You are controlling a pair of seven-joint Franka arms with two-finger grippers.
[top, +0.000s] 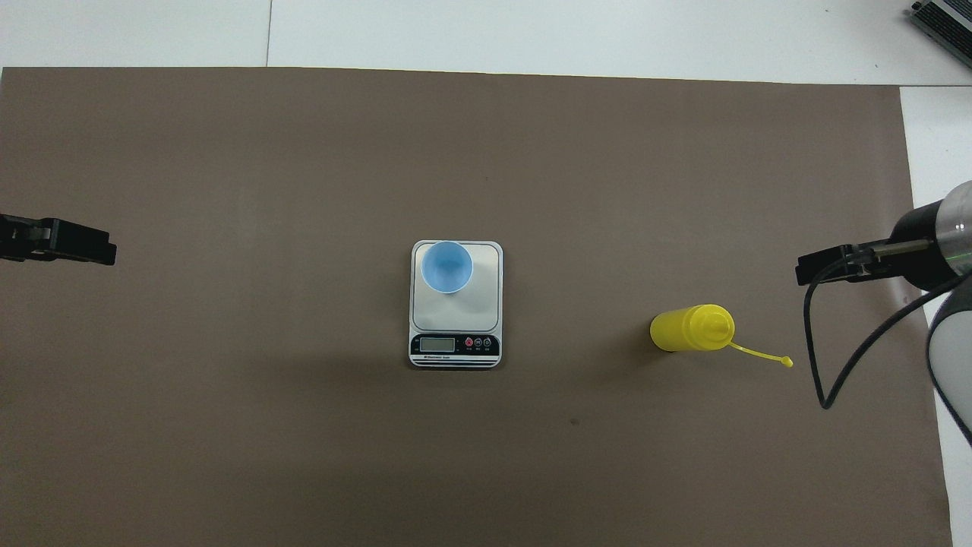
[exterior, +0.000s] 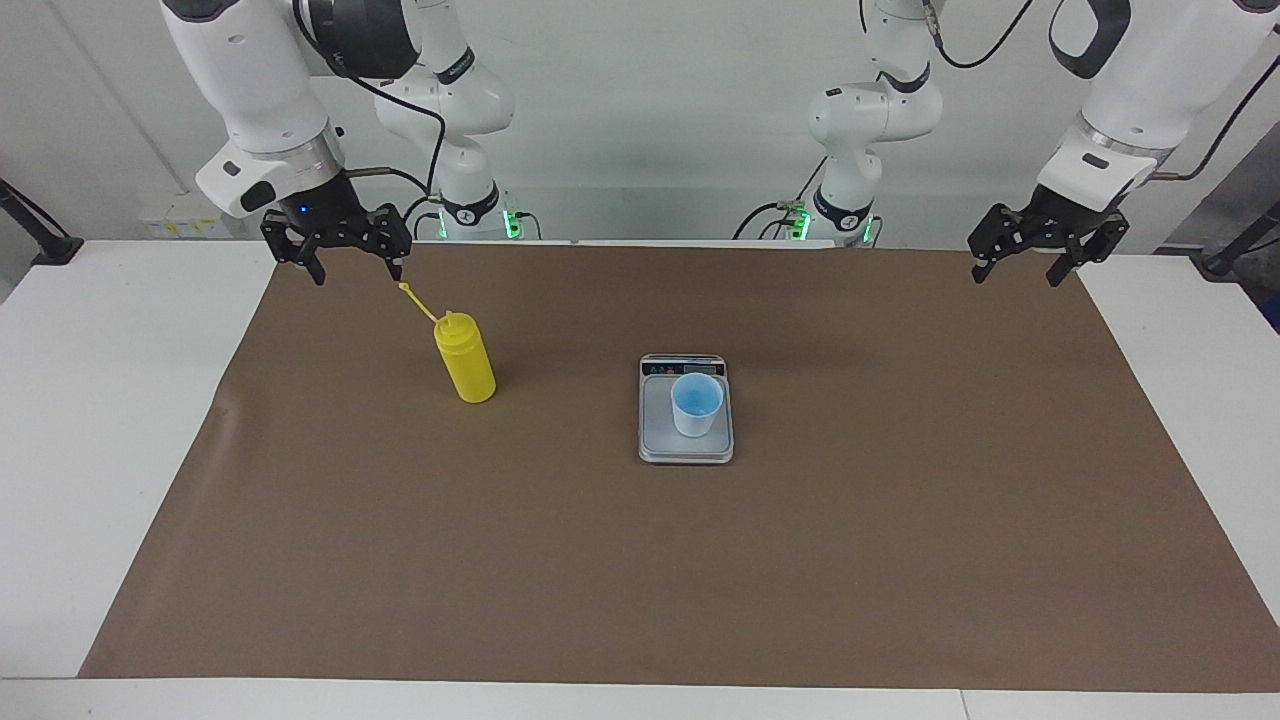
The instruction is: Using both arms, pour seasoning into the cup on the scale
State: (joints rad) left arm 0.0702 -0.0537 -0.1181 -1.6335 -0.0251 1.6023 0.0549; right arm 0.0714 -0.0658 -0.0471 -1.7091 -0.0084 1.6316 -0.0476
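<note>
1. Count: one yellow plastic squeeze bottle (exterior: 466,360), one light blue tapered cup (exterior: 696,403), one flat silver-grey digital scale (exterior: 660,432), two white jointed arms, each ending in a black two-finger gripper.
2. Yellow bottle – cylindrical, stands upright on the brown paper mat (exterior: 640,560) toward the right arm's end of the table, well apart from the scale. Nozzle top uncovered; the thin yellow cap strap (exterior: 417,303) sticks out sideways from the neck, pointing toward the right arm's end of the table, with the small cap at its tip.
3. Blue cup – upright, open mouth up, no handle, sitting on the scale's weighing plate at the part farther from the robots. Shorter than the bottle.
4. Scale – lies flat near the middle of the mat, its dark display strip along the short edge nearer the robots.
5. Right gripper (exterior: 350,266) – hangs above the mat's edge close to the cap strap's tip, not touching the bottle; fingers spread apart, nothing between them.
6. Left gripper (exterior: 1022,266) – waits over the mat's edge at the left arm's end, well apart from the scale; fingers spread, holding nothing.
</note>
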